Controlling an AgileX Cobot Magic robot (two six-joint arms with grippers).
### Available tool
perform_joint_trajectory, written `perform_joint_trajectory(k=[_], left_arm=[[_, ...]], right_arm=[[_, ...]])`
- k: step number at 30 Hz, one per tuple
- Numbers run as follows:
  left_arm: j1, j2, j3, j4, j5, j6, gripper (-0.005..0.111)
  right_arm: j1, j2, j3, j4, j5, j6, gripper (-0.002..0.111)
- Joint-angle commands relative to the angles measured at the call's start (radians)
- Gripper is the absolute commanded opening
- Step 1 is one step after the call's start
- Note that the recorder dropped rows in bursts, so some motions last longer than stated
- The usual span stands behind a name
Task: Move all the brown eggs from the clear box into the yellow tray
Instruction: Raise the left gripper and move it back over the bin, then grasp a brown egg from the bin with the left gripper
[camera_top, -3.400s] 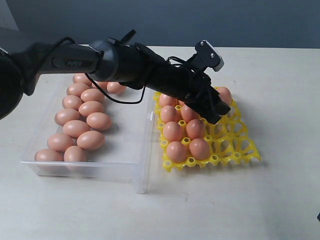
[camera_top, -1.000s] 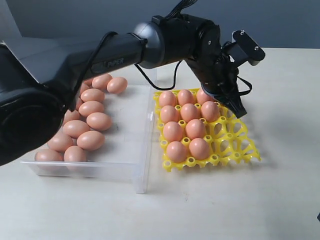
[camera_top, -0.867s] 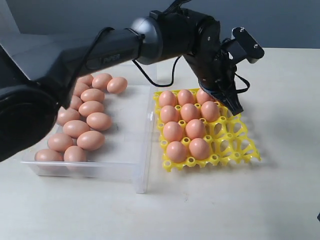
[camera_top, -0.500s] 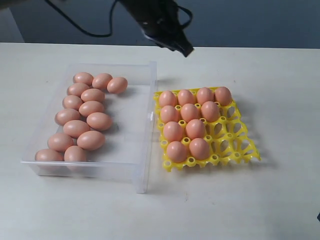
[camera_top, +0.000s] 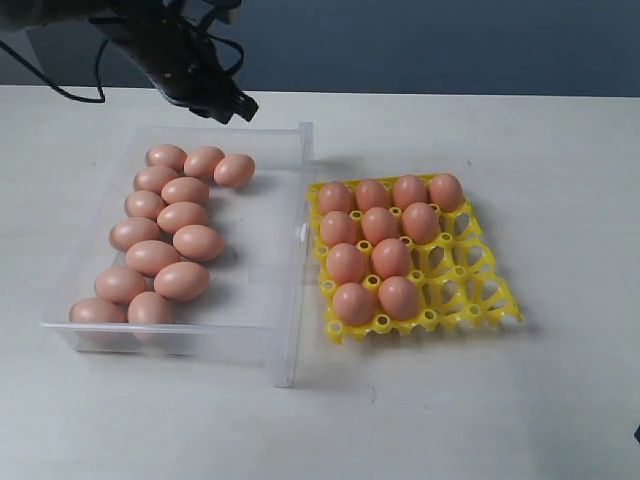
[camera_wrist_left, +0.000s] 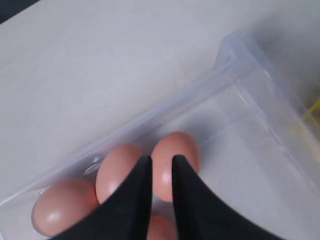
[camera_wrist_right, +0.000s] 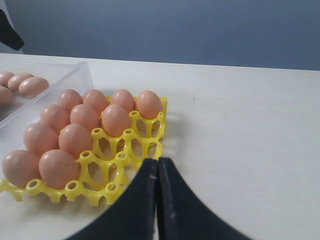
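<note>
Eleven smooth orange-brown eggs (camera_top: 380, 225) sit in the bright yellow plastic grid tray (camera_top: 470, 285); approx 14 more lie in the clear shallow plastic box (camera_top: 262, 240) on the worktop (camera_top: 560, 140), so under half done. Left jaws hang slightly apart & empty over the box's far-end eggs; right jaws pressed together, nr the tray

The orange-brown oval eggs (camera_top: 182, 280) look smooth and matt. The large rectangular clear box (camera_top: 284, 345) is glossy transparent plastic. The bright yellow openwork tray (camera_top: 472, 282) is smooth, slightly shiny plastic. The pale counter (camera_top: 560, 400) under them looks matt and even.
</note>
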Motion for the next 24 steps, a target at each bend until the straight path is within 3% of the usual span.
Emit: perform_joint_trajectory(k=[1, 5, 14, 18, 24], left_arm=[[0.001, 0.061, 0.005, -0.022, -0.017, 0.033, 0.046], [0.001, 0.104, 0.005, -0.023, -0.035, 0.033, 0.057], [0.001, 0.133, 0.005, -0.046, -0.063, 0.041, 0.057], [-0.008, 0.140, 0.005, -0.100, -0.052, 0.130, 0.057], [-0.022, 0.182, 0.005, -0.054, -0.055, 0.106, 0.057]], right_arm=[[0.001, 0.000, -0.003, -0.002, -0.012, 0.000, 0.001], [0.001, 0.000, -0.003, -0.002, -0.012, 0.000, 0.001], [0.001, 0.000, -0.003, -0.002, -0.012, 0.000, 0.001], [0.001, 0.000, -0.003, -0.002, -0.012, 0.000, 0.001], [0.001, 0.000, -0.003, -0.002, -0.012, 0.000, 0.001]])
